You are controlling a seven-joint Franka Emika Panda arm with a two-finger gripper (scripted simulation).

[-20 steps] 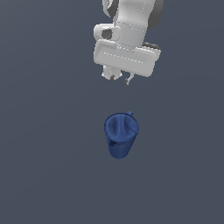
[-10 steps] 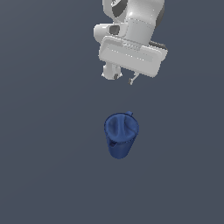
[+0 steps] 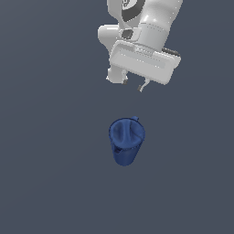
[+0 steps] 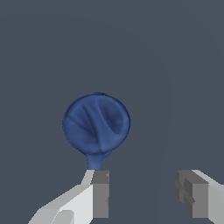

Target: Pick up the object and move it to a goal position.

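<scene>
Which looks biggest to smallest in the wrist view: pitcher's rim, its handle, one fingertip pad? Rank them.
1. Rim of the pitcher, clearly largest.
2. One fingertip pad of the open pincer; being nearest the camera inflates it.
3. Pitcher handle, smallest.

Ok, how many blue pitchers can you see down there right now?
1. The blue pitcher stands upright on the grey floor, below the open hand and untouched. Nothing in either view could be hiding another.
</scene>
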